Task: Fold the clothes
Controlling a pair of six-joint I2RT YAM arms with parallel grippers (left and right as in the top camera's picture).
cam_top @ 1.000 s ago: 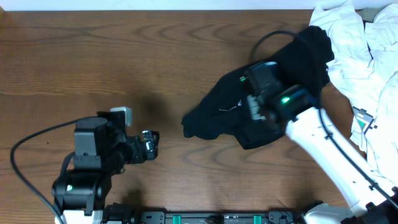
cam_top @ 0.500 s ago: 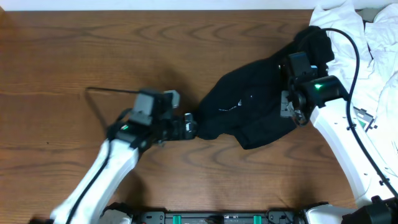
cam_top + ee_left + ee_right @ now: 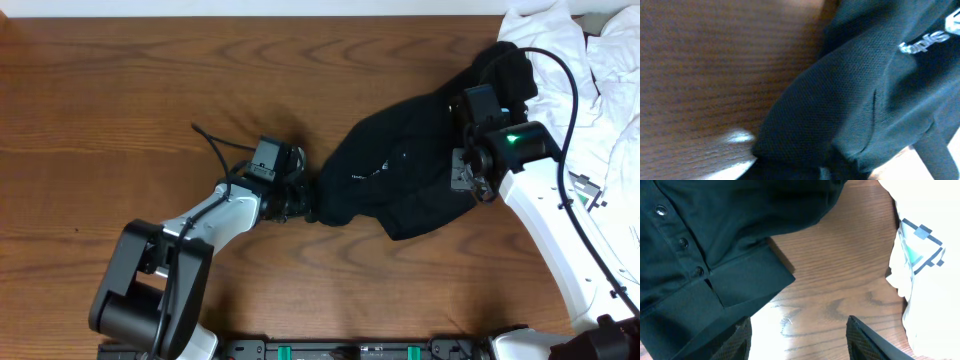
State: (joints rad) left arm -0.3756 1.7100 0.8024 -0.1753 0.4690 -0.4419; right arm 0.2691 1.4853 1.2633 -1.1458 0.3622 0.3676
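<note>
A black polo shirt (image 3: pixel 400 165) lies crumpled right of centre on the wooden table (image 3: pixel 150 90). My left gripper (image 3: pixel 303 203) reaches its left tip. In the left wrist view the dark knit (image 3: pixel 865 90) with a white logo bunches down into the jaws, which look shut on it. My right gripper (image 3: pixel 468 185) hovers over the shirt's right side. In the right wrist view it is open (image 3: pixel 802 347): the left finger (image 3: pixel 735 342) is at the edge of the buttoned placket (image 3: pixel 705 255), the right finger (image 3: pixel 872 340) is over bare wood, and nothing is between them.
A pile of white clothes (image 3: pixel 590 80) fills the back right corner and touches the black shirt's far end. One white garment with a label (image 3: pixel 922 245) lies just right of my right gripper. Bare wood spreads left of the shirt.
My left arm has swung out from the front left to the shirt's left tip and its jaws have closed. My right gripper moved right along the shirt, then held still.
</note>
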